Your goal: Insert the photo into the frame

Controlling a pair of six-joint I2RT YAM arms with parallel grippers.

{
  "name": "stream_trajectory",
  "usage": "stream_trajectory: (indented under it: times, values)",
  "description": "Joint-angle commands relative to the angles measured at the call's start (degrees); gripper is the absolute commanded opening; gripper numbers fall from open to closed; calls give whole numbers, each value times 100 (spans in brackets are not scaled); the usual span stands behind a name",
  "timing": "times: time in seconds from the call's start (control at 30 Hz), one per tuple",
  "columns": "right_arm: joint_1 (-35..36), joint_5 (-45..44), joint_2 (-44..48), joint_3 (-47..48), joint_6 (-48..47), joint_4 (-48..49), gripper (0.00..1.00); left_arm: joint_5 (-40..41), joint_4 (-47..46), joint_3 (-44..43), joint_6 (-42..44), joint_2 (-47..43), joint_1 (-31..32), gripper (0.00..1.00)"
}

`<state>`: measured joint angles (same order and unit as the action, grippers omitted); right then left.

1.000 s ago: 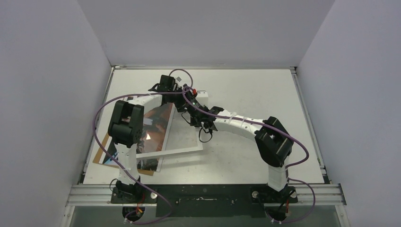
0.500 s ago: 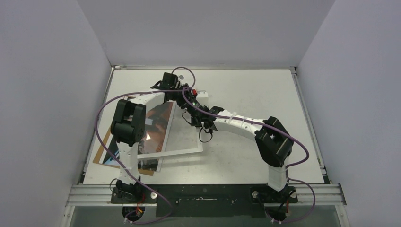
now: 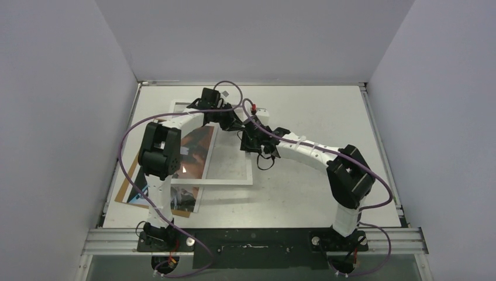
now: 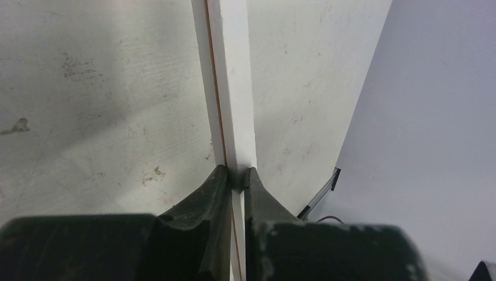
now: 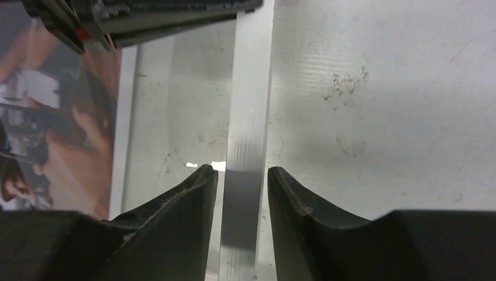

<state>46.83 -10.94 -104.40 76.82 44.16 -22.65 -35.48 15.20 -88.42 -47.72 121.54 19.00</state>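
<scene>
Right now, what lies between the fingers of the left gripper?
The frame: its white edge runs between the fingers of the left gripper, which is closed on it. The left wrist view shows this up close.

Open table [image 3: 319, 111] right — frame [image 3: 234, 182] left

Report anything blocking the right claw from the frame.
Nothing visible does. A white bar of the frame runs between the fingers of the right claw, with a small gap on each side. The left claw is clamped on the frame's rim.
</scene>
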Motion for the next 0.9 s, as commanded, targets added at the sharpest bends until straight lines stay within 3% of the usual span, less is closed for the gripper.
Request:
stream_trajectory:
  times: [0.0,0.13,0.23,0.57,0.67,0.73,0.87]
  values:
    - [-402,1154,588,-265,468,1137,48,-302,-63,-298,18,-543,34,0]
    - [-617,1896,789,-592,681,1705,70,-250,-35,-290,-32,-755,17,0]
    - [-692,2127,872,-784,922,1973,77,-195,-10,-282,-64,-902,16,0]
    - [-1232,2024,1148,-1314,1146,2114,81,-86,146,-264,-17,-1207,-26,0]
    - [-1195,1421,1144,-1004,593,1141,78,202,528,-244,288,-1194,-28,0]
    - [-924,535,1039,-598,28,244,74,394,718,-193,510,-1194,-15,11]
    - [-521,-264,505,77,-388,-905,64,712,861,-57,664,-1220,-11,37]
